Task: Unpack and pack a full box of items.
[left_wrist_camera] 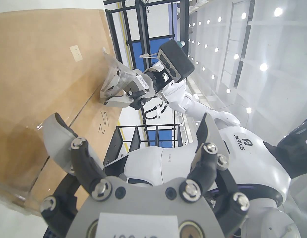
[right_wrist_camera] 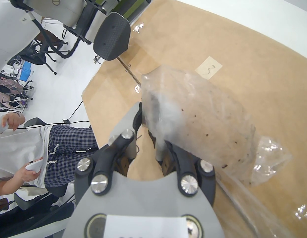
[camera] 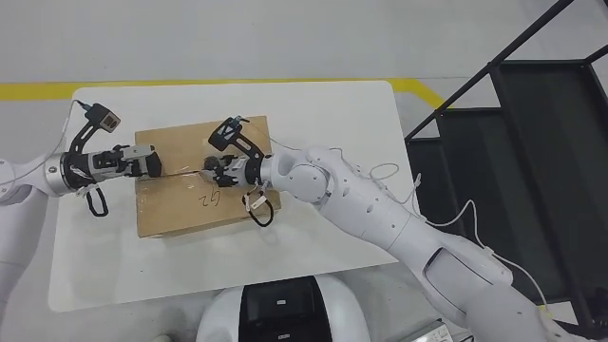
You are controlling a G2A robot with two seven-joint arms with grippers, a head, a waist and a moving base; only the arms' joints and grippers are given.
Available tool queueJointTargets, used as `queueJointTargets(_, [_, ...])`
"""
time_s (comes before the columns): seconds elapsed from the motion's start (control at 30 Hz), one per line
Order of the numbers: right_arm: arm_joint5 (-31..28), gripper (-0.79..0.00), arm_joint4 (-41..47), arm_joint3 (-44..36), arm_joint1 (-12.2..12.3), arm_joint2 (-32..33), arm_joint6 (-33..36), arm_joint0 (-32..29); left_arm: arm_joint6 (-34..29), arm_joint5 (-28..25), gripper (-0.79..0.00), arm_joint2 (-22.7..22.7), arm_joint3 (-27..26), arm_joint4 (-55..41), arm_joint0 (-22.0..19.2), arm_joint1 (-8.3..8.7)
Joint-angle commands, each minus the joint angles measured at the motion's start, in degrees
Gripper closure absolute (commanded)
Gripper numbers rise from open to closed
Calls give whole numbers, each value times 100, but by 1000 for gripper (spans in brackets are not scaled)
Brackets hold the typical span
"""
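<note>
The box (camera: 166, 211) lies shut, left of centre in the top view, and you are at the opening step: the clear tape (right_wrist_camera: 193, 125) is partly lifted off its middle seam. Your right gripper (right_wrist_camera: 147, 125) is clamped on this tape, so next you should pull it away along the seam. The left gripper (camera: 150, 163), fingers wide apart, seems to touch the box's left end.

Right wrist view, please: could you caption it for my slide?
Right gripper shut on crumpled clear film over the cardboard box.
</note>
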Motion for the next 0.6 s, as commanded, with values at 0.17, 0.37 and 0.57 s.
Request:
queueJointTargets(0.17, [-31,-785,-34,-306,-21,104,62,-25,79,-36,-785,-258,17,-364,102,15])
queueJointTargets(0.37, [-147,-785,91,-345,-62,194,39,-6,211,-75,-785,-565,92,-850,241,25])
queueJointTargets(0.57, [-369,-785,253,-201,-200,47,34,151,321,-136,-785,-986,183,-1433,442,43])
